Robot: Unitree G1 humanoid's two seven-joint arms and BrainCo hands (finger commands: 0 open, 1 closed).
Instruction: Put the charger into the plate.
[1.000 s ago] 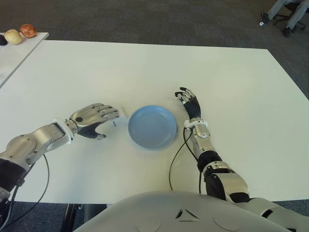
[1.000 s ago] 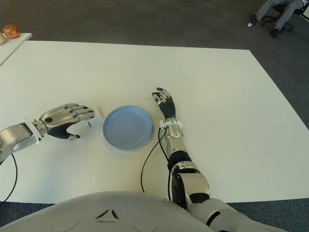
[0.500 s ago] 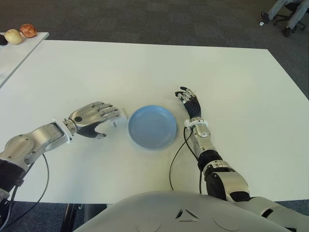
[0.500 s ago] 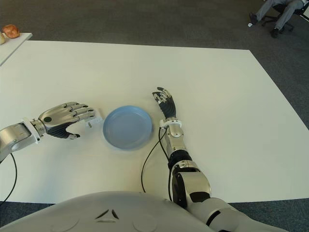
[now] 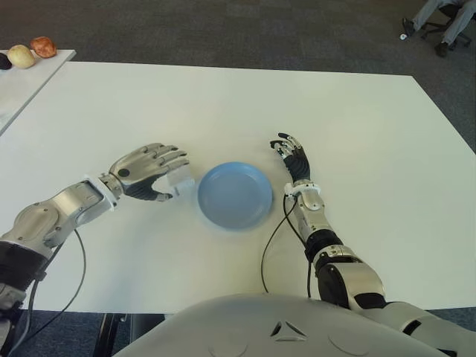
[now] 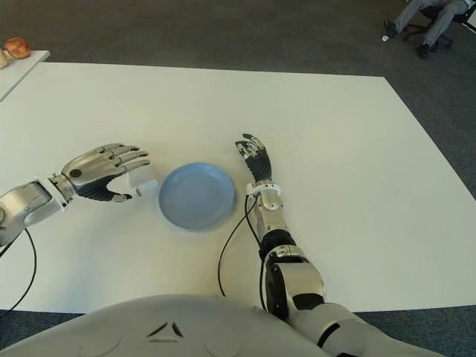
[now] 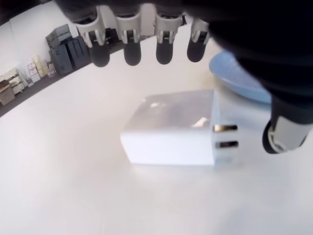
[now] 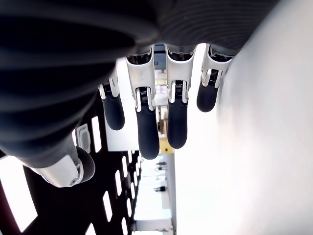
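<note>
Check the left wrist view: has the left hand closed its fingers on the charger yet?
No, the left hand hovers open above the charger, which lies on the table with its fingers clear of it.

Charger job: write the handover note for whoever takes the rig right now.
Left hand: open, fingers spread above the charger, holding nothing.
Right hand: idle and open, to the right of the plate.
Charger: white plug block lying on the table just left of the plate, prongs pointing toward the robot's body; the left wrist view shows it under the fingertips with no grip on it.
Plate: blue, nothing in it, between the two hands.
Done: left hand is positioned over the charger.
Left: close on the charger, lift it, carry it right, release it in the plate.
</note>
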